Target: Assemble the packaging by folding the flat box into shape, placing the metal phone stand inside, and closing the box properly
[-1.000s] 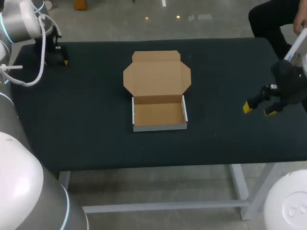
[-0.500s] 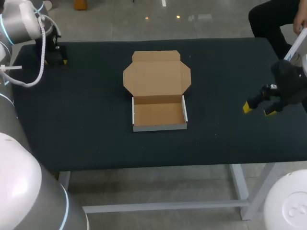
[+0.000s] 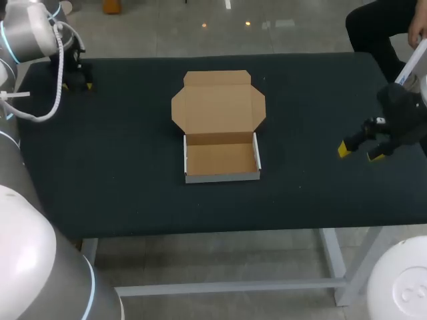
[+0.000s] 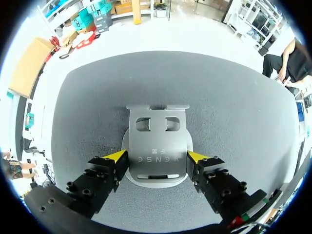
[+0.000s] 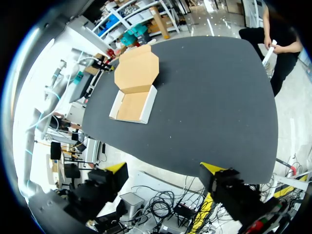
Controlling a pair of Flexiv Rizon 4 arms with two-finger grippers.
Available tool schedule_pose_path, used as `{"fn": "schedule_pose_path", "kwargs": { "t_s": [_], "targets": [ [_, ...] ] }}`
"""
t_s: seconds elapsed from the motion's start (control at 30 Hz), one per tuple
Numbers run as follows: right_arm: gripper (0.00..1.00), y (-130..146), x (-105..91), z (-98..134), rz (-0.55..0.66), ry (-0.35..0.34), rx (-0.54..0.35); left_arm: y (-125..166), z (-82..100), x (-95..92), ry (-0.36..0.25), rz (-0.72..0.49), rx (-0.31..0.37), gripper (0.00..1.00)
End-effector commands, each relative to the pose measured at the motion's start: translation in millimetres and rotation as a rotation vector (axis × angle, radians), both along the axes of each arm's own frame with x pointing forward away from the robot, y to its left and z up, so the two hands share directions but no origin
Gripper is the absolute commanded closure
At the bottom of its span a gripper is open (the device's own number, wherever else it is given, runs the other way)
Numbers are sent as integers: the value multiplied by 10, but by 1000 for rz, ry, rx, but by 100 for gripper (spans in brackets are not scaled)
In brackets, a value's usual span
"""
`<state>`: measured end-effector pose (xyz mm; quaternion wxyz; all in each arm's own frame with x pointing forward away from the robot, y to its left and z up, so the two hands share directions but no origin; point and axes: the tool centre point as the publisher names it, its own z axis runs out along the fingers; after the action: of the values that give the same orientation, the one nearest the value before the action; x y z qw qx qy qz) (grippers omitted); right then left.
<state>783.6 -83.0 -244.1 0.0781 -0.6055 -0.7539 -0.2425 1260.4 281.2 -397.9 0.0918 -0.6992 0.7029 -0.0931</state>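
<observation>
Phone stand (image 4: pixel 156 141): in head view, out of sight under the left arm (image 3: pixel 30 33) end, far table (image 3: pixel 133 167) corner.
Right arm (image 3: pixel 403 110): mostly cut off at head view's edge.

Box (image 3: pixel 220 127), centre of frame: matt brown cardboard inside, outer walls white & smooth-looking. Phone stand (image 4: pixel 156 146): grey metal, brushed satin finish, smooth. Table (image 3: pixel 120 173): dark matt cloth-like cover, fine speckled grain up close. Left claw (image 4: pixel 157 157): matt black fingers w/ bolt heads, plastic-looking bright yellow tips.
</observation>
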Motion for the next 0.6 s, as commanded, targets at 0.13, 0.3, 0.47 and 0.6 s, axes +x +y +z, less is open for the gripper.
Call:
{"fn": "schedule_pose_path", "kwargs": {
  "t_s": [0.13, 0.3, 0.47, 0.6],
  "targets": [
    [0, -10, -7, 26, 4, 5, 2, 16, -33, 107, 131, -5, 6, 25],
    [0, -10, -7, 26, 4, 5, 2, 5, -37, 110, 133, -7, 13, 25],
    [0, -10, -7, 26, 4, 5, 2, 1, -39, 113, 134, -7, 16, 26],
    [0, -10, -7, 26, 4, 5, 2, -1, -41, 114, 134, -7, 18, 22]
  ]
}}
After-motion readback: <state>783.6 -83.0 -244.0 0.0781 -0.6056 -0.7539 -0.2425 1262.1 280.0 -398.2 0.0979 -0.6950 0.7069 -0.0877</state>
